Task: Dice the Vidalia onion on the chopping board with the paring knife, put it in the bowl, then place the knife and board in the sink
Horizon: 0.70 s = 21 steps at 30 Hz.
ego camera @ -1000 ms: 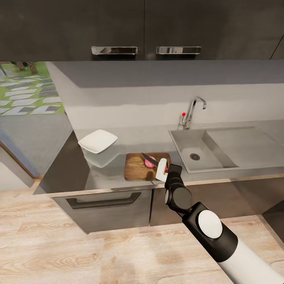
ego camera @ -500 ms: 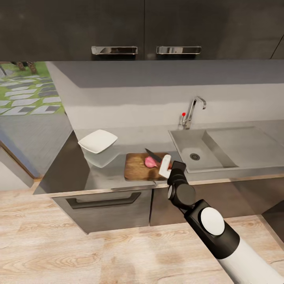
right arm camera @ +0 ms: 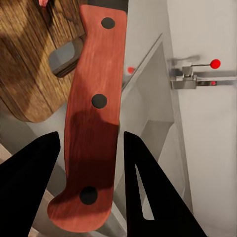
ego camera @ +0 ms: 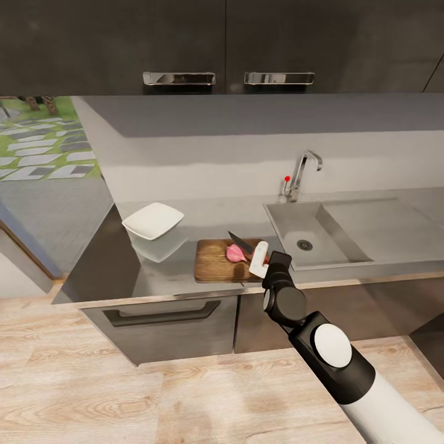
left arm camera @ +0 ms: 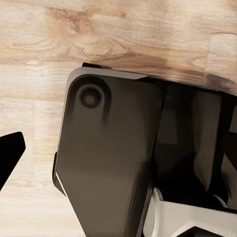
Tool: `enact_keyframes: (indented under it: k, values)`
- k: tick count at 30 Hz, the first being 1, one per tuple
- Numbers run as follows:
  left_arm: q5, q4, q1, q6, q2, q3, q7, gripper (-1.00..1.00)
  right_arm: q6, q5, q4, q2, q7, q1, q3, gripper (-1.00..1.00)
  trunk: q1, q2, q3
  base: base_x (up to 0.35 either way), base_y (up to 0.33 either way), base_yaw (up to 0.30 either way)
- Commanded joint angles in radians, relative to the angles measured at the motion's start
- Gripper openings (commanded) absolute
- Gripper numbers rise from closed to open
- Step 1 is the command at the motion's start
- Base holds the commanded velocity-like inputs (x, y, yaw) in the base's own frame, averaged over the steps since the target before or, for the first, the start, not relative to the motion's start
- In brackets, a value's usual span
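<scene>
A pinkish Vidalia onion (ego camera: 234,253) lies on the dark wood chopping board (ego camera: 213,264), toward its right end. My right gripper (ego camera: 259,259) is shut on the paring knife's red handle (right arm camera: 96,123) over the board's right edge, and the dark blade (ego camera: 240,242) angles up-left just behind the onion. In the right wrist view the handle sits between both black fingers (right arm camera: 29,163), with the board's handle slot (right arm camera: 66,57) beyond. The white bowl (ego camera: 153,221) stands on the countertop (ego camera: 160,280) left of the board. The grey sink (ego camera: 308,237) is to the right. My left gripper (left arm camera: 118,158) hangs open over the floor.
A chrome tap (ego camera: 303,172) with a red-tipped lever (ego camera: 287,179) stands behind the sink, whose drainboard (ego camera: 382,225) extends right. Dark wall cabinets (ego camera: 222,43) hang above the counter. A drawer front (ego camera: 163,320) sits under the counter edge. Wood floor (ego camera: 123,394) lies below.
My right gripper has shifted slightly right with the knife. The blade, which lay across the onion a second ago, now sits behind it. The onion shows more fully.
</scene>
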Motion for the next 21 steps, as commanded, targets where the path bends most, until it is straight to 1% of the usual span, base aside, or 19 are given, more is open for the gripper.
enact_keyframes:
  k: [1, 10, 12, 16, 21]
  values:
    - [0.010, -0.001, 0.000, 0.000, 0.001, -0.002, -0.001, 1.00, 0.004, 0.010, -0.001, -0.001, 0.012, -0.001, 0.003, -1.00, 0.000, -0.001, -0.001, 0.000, 0.000, 0.000]
    - [0.010, -0.001, 0.000, 0.000, 0.001, -0.003, -0.001, 1.00, 0.002, 0.010, 0.000, -0.001, 0.012, -0.001, 0.004, -1.00, 0.000, -0.001, -0.001, 0.000, 0.000, 0.000]
    - [0.007, -0.011, 0.004, 0.006, 0.009, -0.007, -0.005, 1.00, 0.003, 0.022, 0.003, 0.011, -0.001, 0.000, 0.011, -1.00, 0.000, -0.001, -0.001, 0.000, 0.000, 0.000]
    - [0.008, -0.004, 0.005, 0.005, 0.009, -0.006, -0.006, 1.00, 0.003, 0.026, 0.002, 0.033, -0.003, 0.000, 0.011, -1.00, 0.000, -0.001, -0.001, 0.000, 0.000, 0.000]
    - [0.007, 0.024, 0.004, 0.001, 0.007, -0.001, -0.007, 1.00, 0.001, 0.058, 0.002, 0.059, -0.037, 0.000, 0.010, -1.00, 0.000, -0.001, -0.001, 0.000, 0.000, 0.000]
